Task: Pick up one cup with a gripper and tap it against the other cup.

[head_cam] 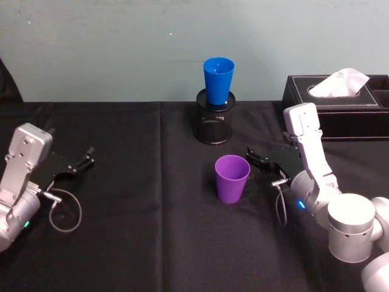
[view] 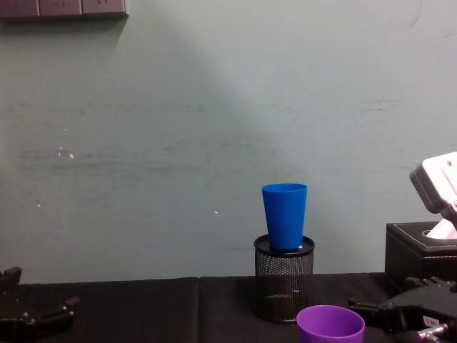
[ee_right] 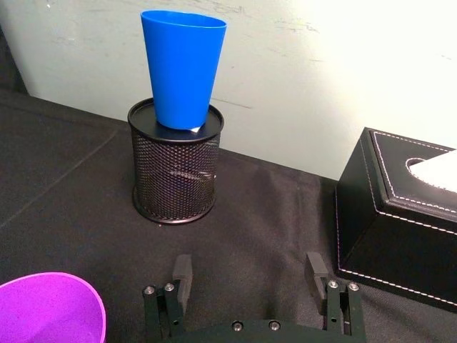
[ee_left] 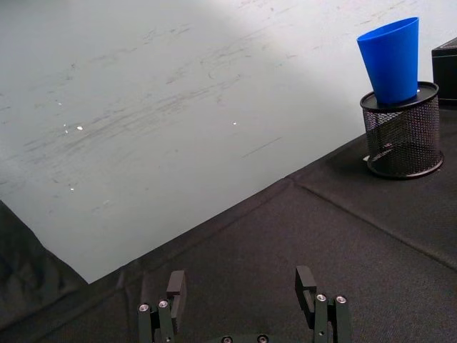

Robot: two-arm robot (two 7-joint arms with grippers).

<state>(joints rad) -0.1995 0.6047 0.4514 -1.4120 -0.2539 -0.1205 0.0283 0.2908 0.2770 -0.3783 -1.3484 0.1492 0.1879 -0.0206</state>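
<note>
A purple cup [head_cam: 231, 178] stands upright on the black tablecloth in the middle of the table; its rim shows in the right wrist view [ee_right: 48, 309] and the chest view [view: 330, 324]. The blue cup [head_cam: 218, 80] stands on top of a black mesh pen holder [head_cam: 214, 121] behind it, seen too in the left wrist view [ee_left: 392, 59], right wrist view [ee_right: 181, 66] and chest view [view: 284, 216]. My right gripper [head_cam: 254, 158] is open just right of the purple cup, apart from it, fingers [ee_right: 181, 275] empty. My left gripper [head_cam: 84, 160] rests open at the far left.
A black tissue box [head_cam: 340, 106] with a white tissue sits at the back right, close behind my right arm. A pale wall runs along the table's far edge. Open tablecloth [head_cam: 140, 201] lies between the two arms.
</note>
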